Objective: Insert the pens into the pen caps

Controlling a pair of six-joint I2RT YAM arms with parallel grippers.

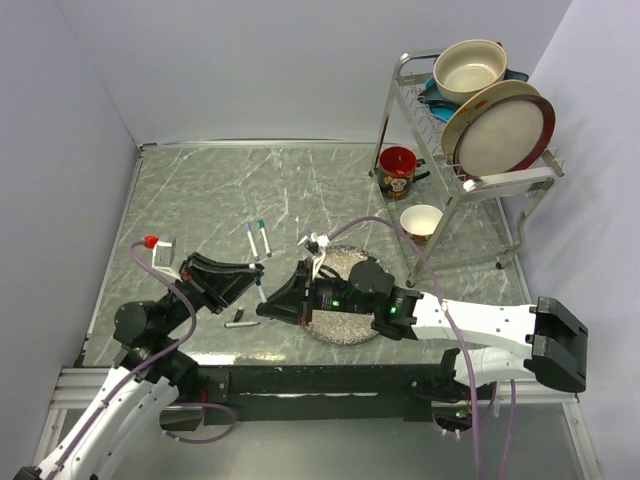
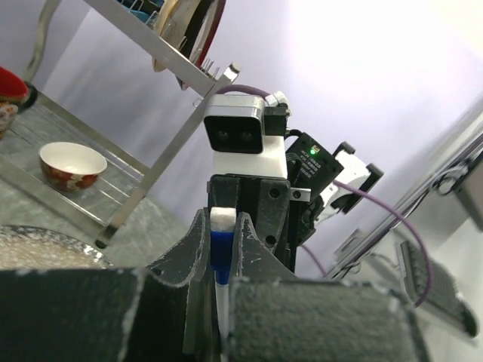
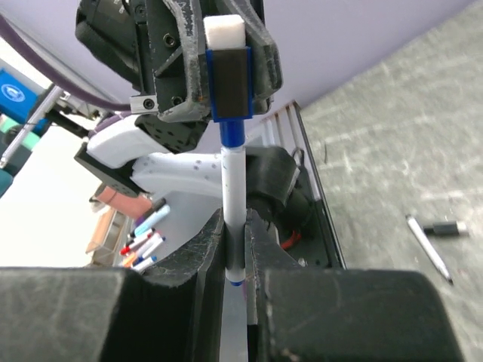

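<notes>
A white-barrelled pen is held at a slant between my two grippers over the table's near middle. My right gripper is shut on its lower barrel. A blue pen cap with a white end block sits over the pen's top. My left gripper is shut on that cap, and a short blue collar shows below it. Two more pens lie side by side on the table behind. A black cap and an uncapped pen lie by the near edge.
The speckled plate lies under my right arm. A dish rack with plates and a pot stands at the back right, with a red mug and a white bowl beneath its top shelf. Several spare markers lie off the table.
</notes>
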